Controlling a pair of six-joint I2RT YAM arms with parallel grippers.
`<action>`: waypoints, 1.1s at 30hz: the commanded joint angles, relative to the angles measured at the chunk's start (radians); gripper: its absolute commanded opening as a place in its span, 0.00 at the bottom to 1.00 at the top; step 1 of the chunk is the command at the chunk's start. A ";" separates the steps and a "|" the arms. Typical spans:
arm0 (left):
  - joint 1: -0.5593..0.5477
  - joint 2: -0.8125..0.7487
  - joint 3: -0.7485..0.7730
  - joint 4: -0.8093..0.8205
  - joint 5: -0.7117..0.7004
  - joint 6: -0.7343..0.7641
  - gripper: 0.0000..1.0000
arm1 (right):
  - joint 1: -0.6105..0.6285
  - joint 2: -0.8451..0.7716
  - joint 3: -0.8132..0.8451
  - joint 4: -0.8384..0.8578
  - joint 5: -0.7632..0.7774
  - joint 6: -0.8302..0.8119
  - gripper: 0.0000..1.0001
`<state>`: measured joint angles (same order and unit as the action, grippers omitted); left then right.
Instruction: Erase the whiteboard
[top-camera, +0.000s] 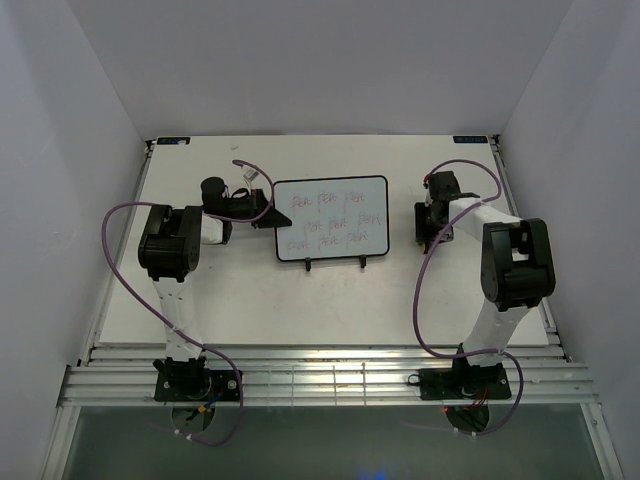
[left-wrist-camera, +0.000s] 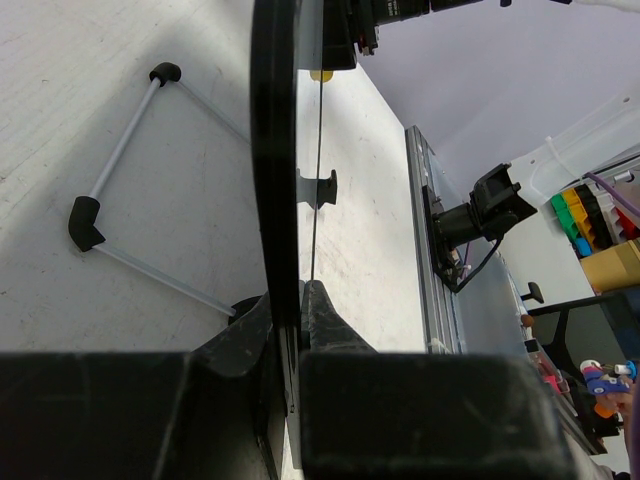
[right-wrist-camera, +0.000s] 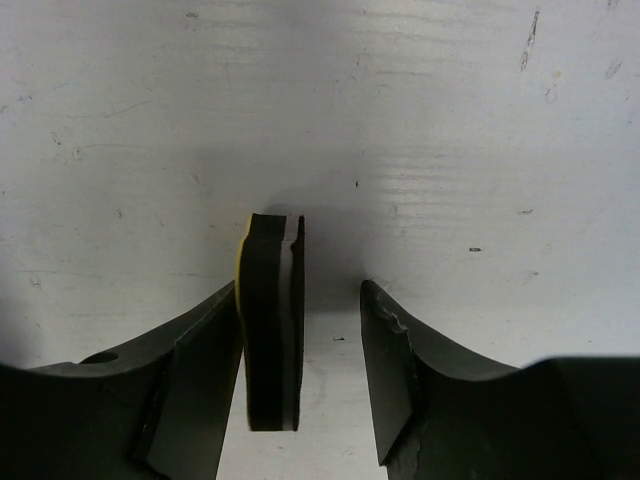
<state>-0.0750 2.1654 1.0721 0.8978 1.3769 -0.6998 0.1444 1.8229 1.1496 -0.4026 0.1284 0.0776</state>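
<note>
The whiteboard (top-camera: 331, 219) stands upright at the table's middle on black wire feet (top-camera: 336, 263), with faint red handwriting across it. My left gripper (top-camera: 263, 211) is shut on its left edge. In the left wrist view the black frame (left-wrist-camera: 275, 150) shows edge-on, pinched between the fingers of that gripper (left-wrist-camera: 292, 295), with a wire stand foot (left-wrist-camera: 118, 160) behind. My right gripper (top-camera: 430, 222) points down at the table right of the board. It (right-wrist-camera: 300, 290) is open around a small yellow-and-black eraser (right-wrist-camera: 270, 330) standing on edge. The eraser touches the left finger, with a gap to the right finger.
White enclosure walls (top-camera: 60, 150) close in the table on the left, back and right. An aluminium rail (top-camera: 330, 380) runs along the near edge. Purple cables (top-camera: 425, 290) loop beside both arms. Black mounts sit on the rail in front of the board.
</note>
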 joint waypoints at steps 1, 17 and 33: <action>0.015 -0.059 0.014 0.010 -0.039 0.020 0.00 | 0.004 -0.040 -0.013 -0.015 0.011 0.005 0.54; 0.015 -0.056 0.015 0.012 -0.035 0.010 0.00 | 0.006 -0.122 -0.016 -0.068 0.071 0.011 0.54; 0.015 -0.062 0.003 0.032 -0.044 -0.010 0.00 | -0.005 -0.116 -0.002 -0.082 0.083 0.017 0.54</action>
<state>-0.0750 2.1639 1.0721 0.9001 1.3762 -0.7105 0.1436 1.7206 1.1294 -0.4801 0.2321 0.0940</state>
